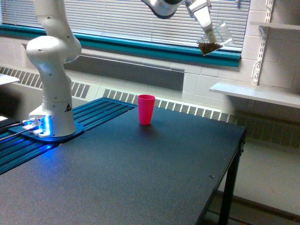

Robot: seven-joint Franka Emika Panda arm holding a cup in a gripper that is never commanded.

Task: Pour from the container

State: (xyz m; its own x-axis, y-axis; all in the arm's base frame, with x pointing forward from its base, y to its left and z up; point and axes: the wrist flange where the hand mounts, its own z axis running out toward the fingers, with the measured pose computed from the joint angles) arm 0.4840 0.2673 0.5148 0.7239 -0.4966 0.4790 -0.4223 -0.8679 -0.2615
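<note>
High near the window blinds (pixel 117 21), the fingers (pixel 209 33) are clamped on the clear cup (pixel 216 39), tilted, with dark brown bits settled at its lower end. It hangs well above the table (pixel 140 178), off toward the exterior view's right of the pink cup (pixel 146 109), which stands upright near the far edge.

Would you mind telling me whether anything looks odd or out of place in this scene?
The clear cup with dark bits is tilted in the gripper high up, well off to the exterior view's right of the pink cup, not above it. Nothing shows spilled on the table, and the pink cup stands upright.
</note>
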